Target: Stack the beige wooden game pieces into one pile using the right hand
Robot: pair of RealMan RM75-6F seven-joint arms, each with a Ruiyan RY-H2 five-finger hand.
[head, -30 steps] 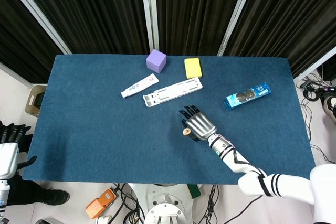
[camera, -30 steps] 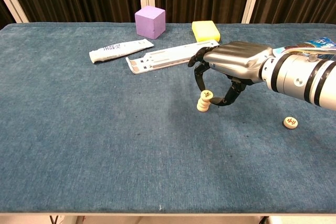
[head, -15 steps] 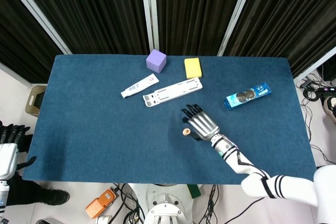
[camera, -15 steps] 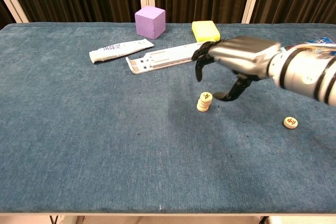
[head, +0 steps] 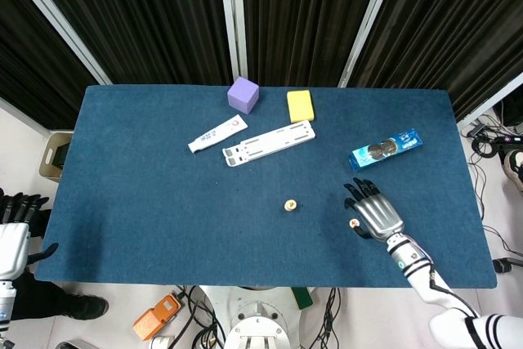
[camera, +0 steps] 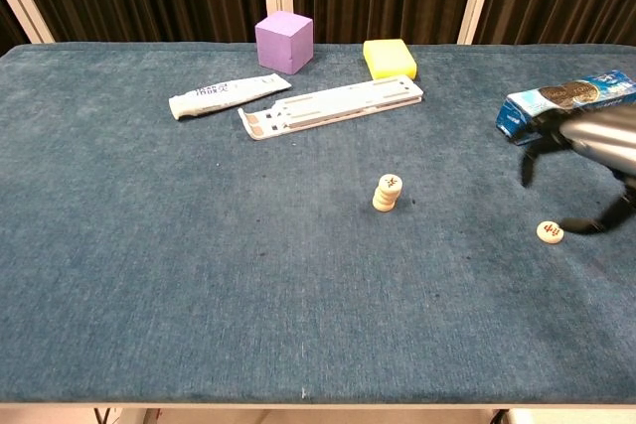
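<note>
A short stack of beige wooden game pieces (camera: 388,193) stands upright mid-table, also visible in the head view as the stack (head: 288,205). One loose beige piece (camera: 550,232) lies flat to its right, seen from the head camera as the loose piece (head: 354,222). My right hand (head: 374,212) hovers just right of and over this loose piece, fingers spread and holding nothing. In the chest view the right hand (camera: 599,161) is cut by the frame edge, with the piece between thumb and fingers below it. My left hand (head: 18,208) hangs off the table at the far left, fingers straight and empty.
At the back of the blue table (head: 147,194) lie a purple cube (head: 243,94), a yellow sponge (head: 300,105), a white tube (head: 217,133) and a long white strip (head: 269,143). A blue biscuit pack (head: 386,149) lies just beyond the right hand.
My right hand has let go of the stack and swung right toward the table's near right corner, ending over the loose piece. The stack stays standing.
</note>
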